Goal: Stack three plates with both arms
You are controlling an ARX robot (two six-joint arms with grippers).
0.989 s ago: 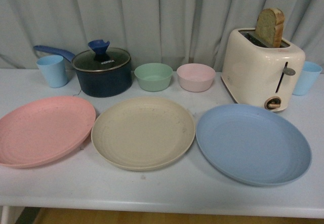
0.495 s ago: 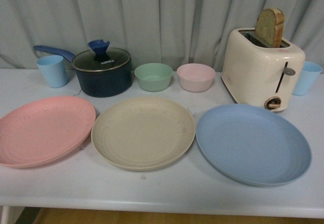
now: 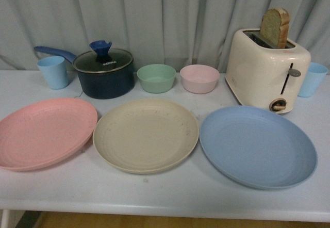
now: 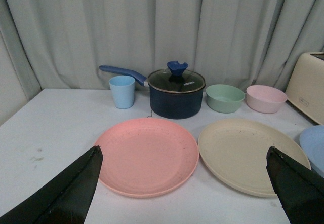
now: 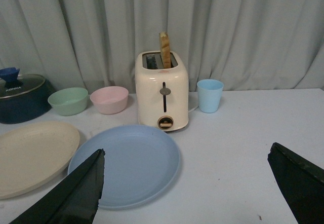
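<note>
Three plates lie in a row on the white table. The pink plate point(image 3: 44, 132) is at the left, the beige plate point(image 3: 145, 134) in the middle, the light blue plate point(image 3: 257, 145) at the right. Neither arm shows in the front view. My left gripper point(image 4: 185, 188) is open and empty, its fingers wide apart, short of the pink plate point(image 4: 147, 154) and beige plate point(image 4: 250, 154). My right gripper point(image 5: 187, 188) is open and empty, with the blue plate point(image 5: 126, 163) by one finger point(image 5: 76, 196).
Behind the plates stand a light blue cup point(image 3: 53, 71), a dark blue lidded pot point(image 3: 103, 72), a green bowl point(image 3: 156, 78), a pink bowl point(image 3: 199, 78), a cream toaster point(image 3: 267, 70) with bread in it, and another blue cup point(image 3: 312, 79). A grey curtain hangs behind.
</note>
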